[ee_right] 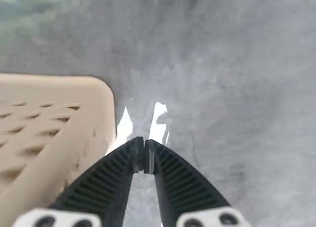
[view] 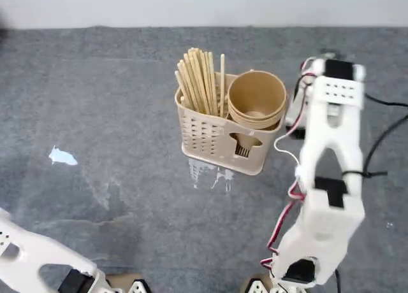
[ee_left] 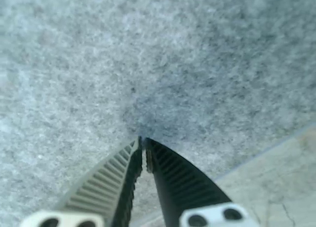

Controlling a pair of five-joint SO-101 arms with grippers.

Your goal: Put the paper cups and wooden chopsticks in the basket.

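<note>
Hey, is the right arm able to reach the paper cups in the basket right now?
Probably yes: the right gripper sits shut right beside the basket, and nothing covers the paper cups.

The basket (view: 220,143) hides the lower ends of the chopsticks (view: 201,79) and most of the stacked cups (view: 256,99); their number cannot be told. The high view's lower edge cuts off the left arm (view: 38,258) and the base of the right arm (view: 328,178). In the right wrist view the basket (ee_right: 44,133) is blurred and cut off.
</note>
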